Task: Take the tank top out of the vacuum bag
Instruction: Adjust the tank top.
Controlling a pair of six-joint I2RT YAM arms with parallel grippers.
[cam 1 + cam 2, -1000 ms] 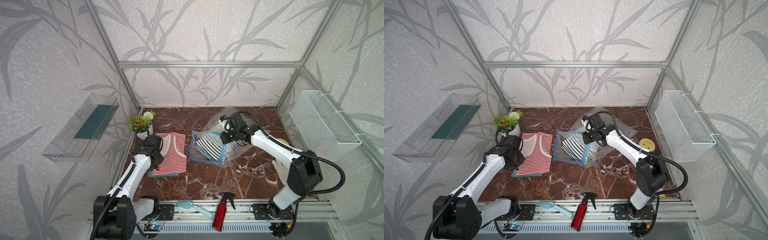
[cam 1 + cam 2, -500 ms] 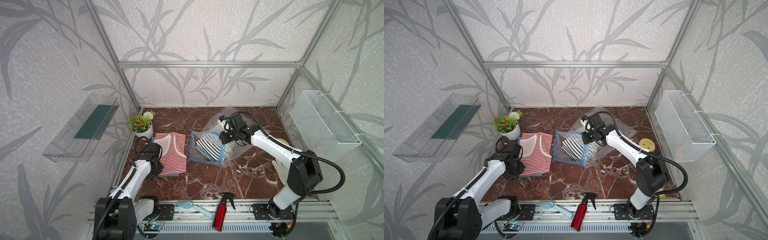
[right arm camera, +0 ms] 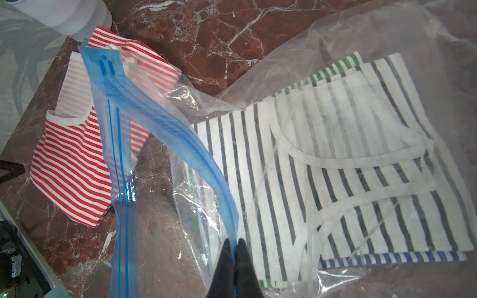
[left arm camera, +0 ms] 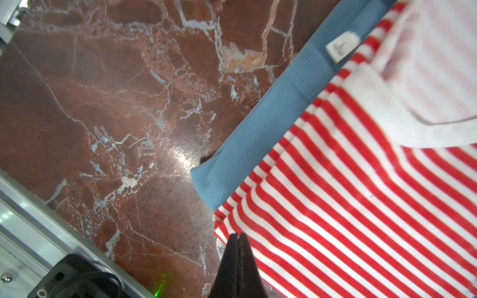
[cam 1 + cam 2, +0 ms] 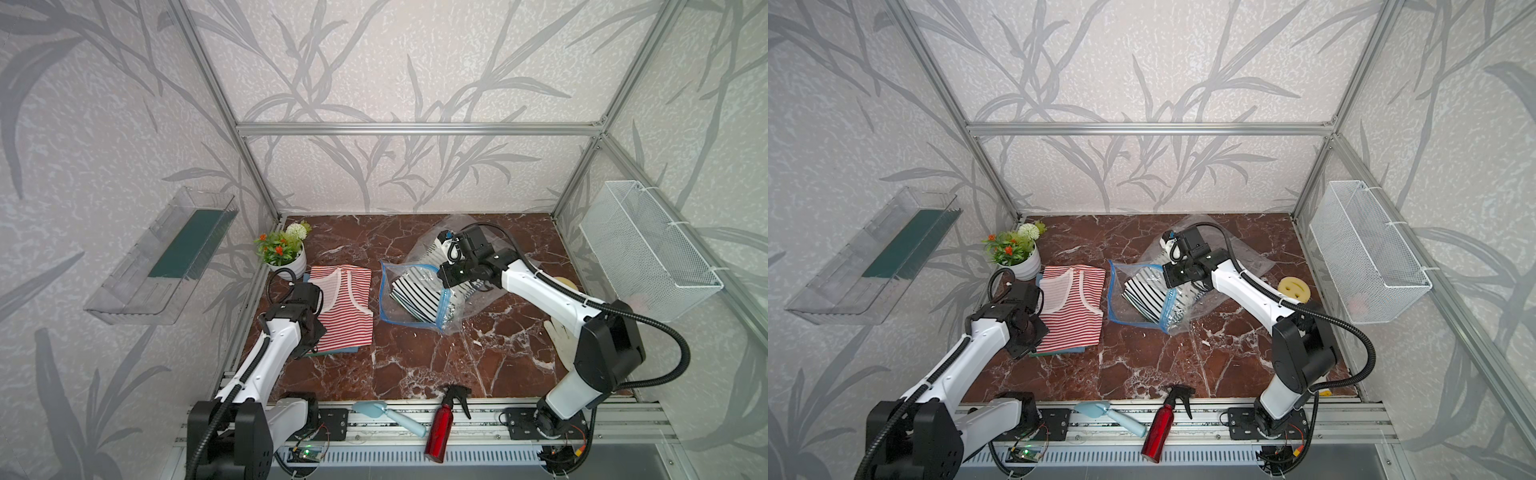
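Since a moment before, the left arm had slid back toward the near side, and the left gripper (image 4: 238, 237) had snapped its fingers together with nothing between them. On the marble table (image 5: 415, 365), the vacuum bag (image 5: 419, 253) lay right of the middle, with its open mouth facing left. Inside it sat the black-and-white striped tank top (image 3: 335, 167), folded flat. A red striped tank top (image 5: 345, 316) lay out on the left, on top of a blue cloth (image 4: 271, 123). The right gripper (image 3: 235, 242) pinched the bag's blue zip strip (image 3: 165, 121) tight and held the mouth up. The top in the bag looked soft, light and floppy. The bag looked thin and slippery. The best spot to grab was probably the top's left edge, right by the mouth.
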